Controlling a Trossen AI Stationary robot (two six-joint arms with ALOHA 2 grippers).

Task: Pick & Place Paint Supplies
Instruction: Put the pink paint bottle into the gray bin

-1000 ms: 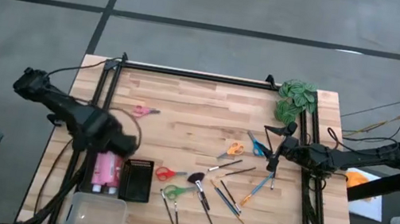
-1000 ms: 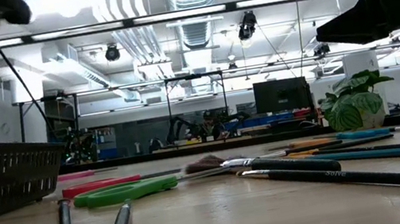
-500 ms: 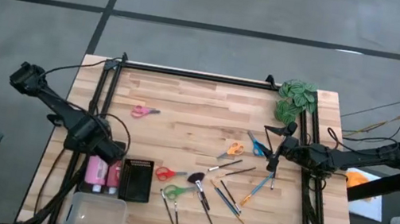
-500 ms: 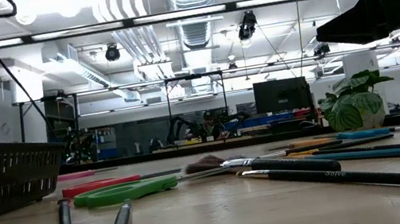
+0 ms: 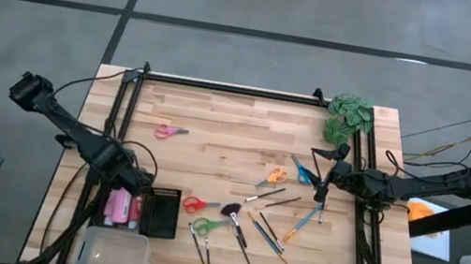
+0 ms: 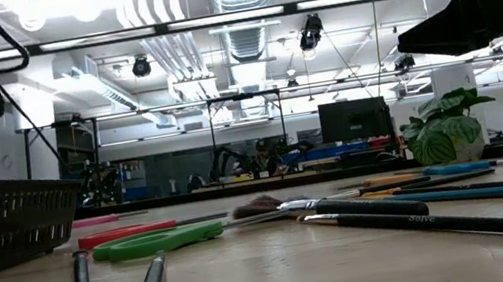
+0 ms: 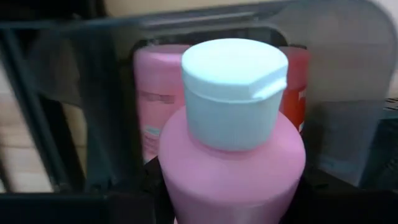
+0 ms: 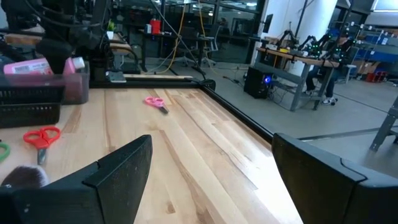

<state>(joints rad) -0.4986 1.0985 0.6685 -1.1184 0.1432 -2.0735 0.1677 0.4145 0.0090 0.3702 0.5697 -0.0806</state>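
My left gripper (image 5: pixel 122 174) hangs over a clear bin (image 5: pixel 101 215) at the table's near left and is shut on a pink paint bottle (image 7: pixel 233 155) with a white cap (image 7: pixel 233 93). Another pink bottle (image 7: pixel 155 99) and a red bottle (image 7: pixel 297 93) lie in the bin below it. Scissors lie flat on the table: pink (image 5: pixel 171 130), orange (image 5: pixel 276 174), red (image 5: pixel 195 204), green (image 5: pixel 206 226). Brushes (image 5: pixel 258 226) are scattered beside them. My right gripper (image 5: pixel 326 173) is open above the table's right side, near the blue scissors (image 5: pixel 305 171), touching nothing. My left gripper holds the pink bottle by its body (image 7: pixel 186 186), below the shoulder, pinched between the two fingers, which barely show at either side. The bottle lies across the fingers with its cap tipped up. It is lifted clear.
A black mesh basket (image 5: pixel 161 212) stands right of the bin, and a clear lidded container (image 5: pixel 112 255) sits at the near edge. A green leafy clump (image 5: pixel 350 117) lies at the far right corner. Black frame rails (image 5: pixel 224 86) border the table.
My left arm has come down toward the clear bin, carrying the pink bottle with it; in the low view it sinks from the top corner. My right arm has kept still.
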